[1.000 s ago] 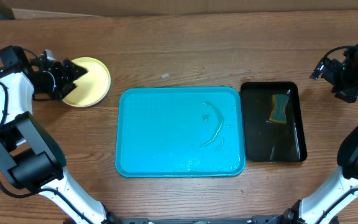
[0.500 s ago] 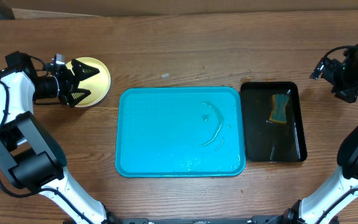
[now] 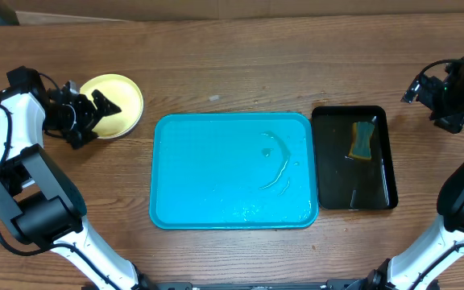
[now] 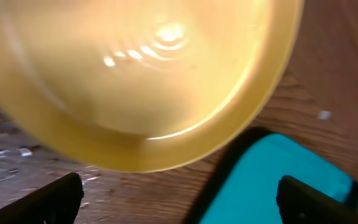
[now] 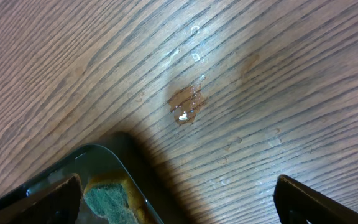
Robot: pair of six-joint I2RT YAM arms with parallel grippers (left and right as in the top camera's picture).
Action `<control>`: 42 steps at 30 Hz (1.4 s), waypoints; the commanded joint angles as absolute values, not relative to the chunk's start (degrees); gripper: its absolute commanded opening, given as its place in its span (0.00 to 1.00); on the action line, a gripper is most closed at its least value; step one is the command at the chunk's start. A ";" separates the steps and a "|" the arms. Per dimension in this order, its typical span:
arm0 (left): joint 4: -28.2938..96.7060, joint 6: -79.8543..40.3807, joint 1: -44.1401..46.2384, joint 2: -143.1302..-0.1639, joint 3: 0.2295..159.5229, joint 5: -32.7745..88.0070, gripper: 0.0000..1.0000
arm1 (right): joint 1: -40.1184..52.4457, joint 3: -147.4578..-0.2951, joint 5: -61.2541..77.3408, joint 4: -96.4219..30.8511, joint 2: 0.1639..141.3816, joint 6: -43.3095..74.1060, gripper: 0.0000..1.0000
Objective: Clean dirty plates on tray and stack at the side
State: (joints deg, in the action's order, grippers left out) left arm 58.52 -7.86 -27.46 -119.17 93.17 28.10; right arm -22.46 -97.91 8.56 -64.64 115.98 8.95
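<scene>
A pale yellow-green plate (image 3: 118, 103) lies on the table at the far left; only this top plate shows. It fills the top of the left wrist view (image 4: 135, 81). My left gripper (image 3: 95, 113) is open and empty at the plate's left edge, apart from it. The cyan tray (image 3: 232, 169) is in the middle, wet, with no plates on it; its corner shows in the left wrist view (image 4: 272, 180). My right gripper (image 3: 445, 97) is open and empty above the table at the far right. The white plates are not visible.
A narrow black tray (image 3: 353, 157) holding water and a green-yellow sponge (image 3: 362, 141) stands right of the cyan tray; both show in the right wrist view (image 5: 98, 155), sponge (image 5: 110, 199). A small wet spot (image 5: 188, 102) marks the wood.
My left gripper has moved lower and toward the near side at the yellow-green plate, jaws open. The plate stays put. The right arm has not moved.
</scene>
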 commanded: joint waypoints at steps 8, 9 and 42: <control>58.41 -6.61 -27.31 -119.09 93.84 14.48 1.00 | -22.57 -98.96 8.43 -64.51 114.02 9.02 1.00; 58.41 -6.61 -27.29 -119.09 93.84 14.50 1.00 | -22.57 -98.96 8.43 -64.51 114.02 9.02 1.00; 58.24 -6.61 -27.31 -119.09 93.84 14.46 1.00 | -20.97 -98.96 8.43 -64.38 108.53 9.02 1.00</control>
State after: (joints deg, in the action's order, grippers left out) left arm 58.33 -7.46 -27.46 -119.17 93.17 14.72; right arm -22.35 -97.91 8.56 -64.60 115.55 8.97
